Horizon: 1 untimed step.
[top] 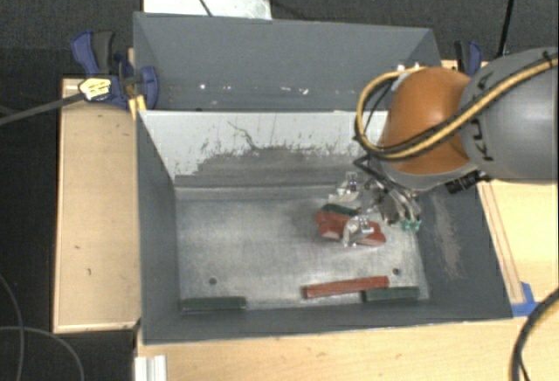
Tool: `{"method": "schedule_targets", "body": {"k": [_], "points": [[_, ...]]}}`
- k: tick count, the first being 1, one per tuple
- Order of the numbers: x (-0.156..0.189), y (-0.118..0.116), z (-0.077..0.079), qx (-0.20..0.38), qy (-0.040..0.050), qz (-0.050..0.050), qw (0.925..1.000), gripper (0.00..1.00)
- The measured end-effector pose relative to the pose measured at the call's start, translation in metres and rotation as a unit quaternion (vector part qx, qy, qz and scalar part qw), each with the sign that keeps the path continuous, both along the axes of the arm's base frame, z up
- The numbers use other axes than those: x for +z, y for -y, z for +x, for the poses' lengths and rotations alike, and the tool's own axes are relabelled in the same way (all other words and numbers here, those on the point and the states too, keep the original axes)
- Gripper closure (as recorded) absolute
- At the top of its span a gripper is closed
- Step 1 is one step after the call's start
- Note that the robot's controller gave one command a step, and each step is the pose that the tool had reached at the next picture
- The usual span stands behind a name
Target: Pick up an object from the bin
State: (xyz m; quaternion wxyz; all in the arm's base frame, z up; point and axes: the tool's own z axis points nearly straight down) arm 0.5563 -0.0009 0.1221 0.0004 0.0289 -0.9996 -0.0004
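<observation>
The thing I am on is a small red block, lying on the floor of the grey bin out toward 3 o'clock from the floor's middle, a little short of the right-hand wall. My claw is down on it, touching or very nearly so. Red shows on both sides of the claw, the larger part at its 9 o'clock and a smaller bit at its 4 o'clock. I cannot tell whether that is one thing or two. I also cannot tell whether my claw is released, clenched, or grasping the block, because my own wrist hardware hides the place where they meet.

From the block, at 6 o'clock and well apart, a long red-brown bar lies flat along the foot of the near wall. Just beside its right end, at about 5 o'clock from the block, sits a short dark green strip. A second dark green strip lies in the near left corner, at 7 o'clock and far from my claw.

Above the claw, at 1 o'clock, my orange cover hangs over the bin's right side, with yellow and black cables looped round it.
</observation>
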Motion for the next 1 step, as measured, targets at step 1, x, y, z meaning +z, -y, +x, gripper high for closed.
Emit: {"method": "schedule_targets", "body": {"k": [1], "points": [[0.0135,0.0000,0.0008,0.000,0.0020,0.000,1.0000,1.00]]}}
